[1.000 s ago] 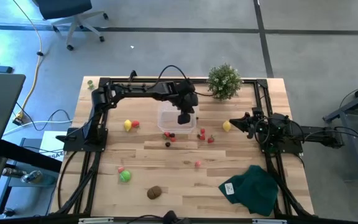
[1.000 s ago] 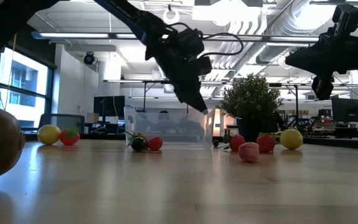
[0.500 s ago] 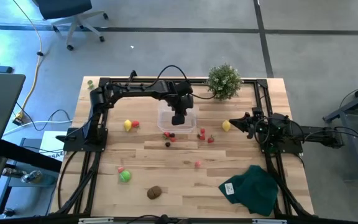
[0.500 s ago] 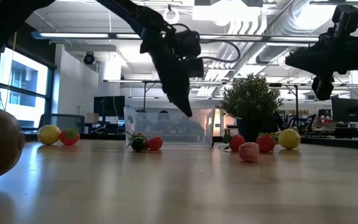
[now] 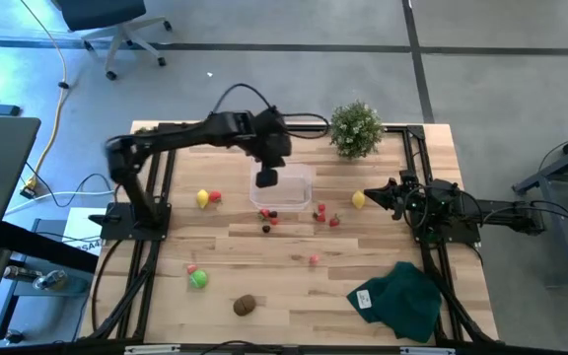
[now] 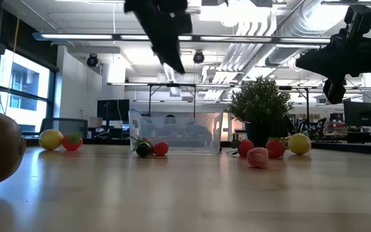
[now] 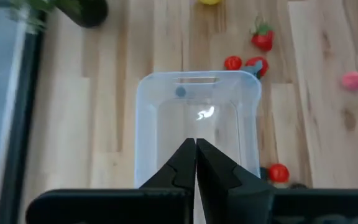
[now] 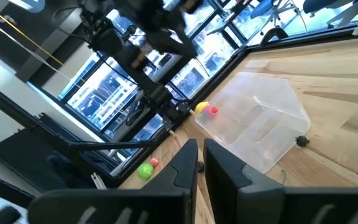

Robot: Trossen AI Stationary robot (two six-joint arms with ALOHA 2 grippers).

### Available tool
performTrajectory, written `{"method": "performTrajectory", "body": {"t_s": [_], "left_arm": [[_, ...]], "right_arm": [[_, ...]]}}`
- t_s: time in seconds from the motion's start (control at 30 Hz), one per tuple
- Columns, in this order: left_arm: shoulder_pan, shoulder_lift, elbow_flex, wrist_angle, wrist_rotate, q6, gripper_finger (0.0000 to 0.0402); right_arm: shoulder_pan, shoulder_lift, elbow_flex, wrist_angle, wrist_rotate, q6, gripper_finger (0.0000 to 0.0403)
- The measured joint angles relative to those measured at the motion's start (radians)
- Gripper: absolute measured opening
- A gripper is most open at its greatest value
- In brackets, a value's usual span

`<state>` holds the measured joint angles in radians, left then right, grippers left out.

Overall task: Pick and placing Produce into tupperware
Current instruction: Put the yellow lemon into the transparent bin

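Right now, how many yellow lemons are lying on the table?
2. One lemon lies on the table's left part, touching a small red fruit. The other lemon lies on the right, just ahead of the right gripper. More could be hidden under the arms.

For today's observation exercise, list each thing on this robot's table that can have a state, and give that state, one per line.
Clear rectangular plastic tupperware: upright, lid off, no fruit visible inside.
Left claw: shut, empty, raised above the tupperware.
Right claw: shut, empty, waiting beside a yellow toy lemon.
Brown oval toy kiwi: lying loose on the wooden table.
Dark green cloth: crumpled.
Bushy green potted plant: upright.
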<state>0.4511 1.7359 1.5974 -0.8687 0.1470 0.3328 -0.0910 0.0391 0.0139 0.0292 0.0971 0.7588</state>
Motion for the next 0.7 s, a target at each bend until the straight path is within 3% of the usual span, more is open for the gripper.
{"method": "performTrajectory", "body": {"t_s": [0.23,0.43,0.7], "left_arm": [[-0.056,-0.193,-0.002,-0.134,-0.139,0.003,0.0003],[-0.108,-0.336,-0.023,-0.248,-0.180,0.002,0.0003],[-0.109,-0.621,-0.316,-0.177,-0.199,-0.027,0.0003]], "right_arm": [[0.000,0.000,0.000,0.002,-0.006,0.000,0.0019],[0.000,0.000,0.000,0.004,-0.024,-0.022,0.0019],[0.000,0.000,0.000,0.005,-0.046,-0.026,0.0019]]}}
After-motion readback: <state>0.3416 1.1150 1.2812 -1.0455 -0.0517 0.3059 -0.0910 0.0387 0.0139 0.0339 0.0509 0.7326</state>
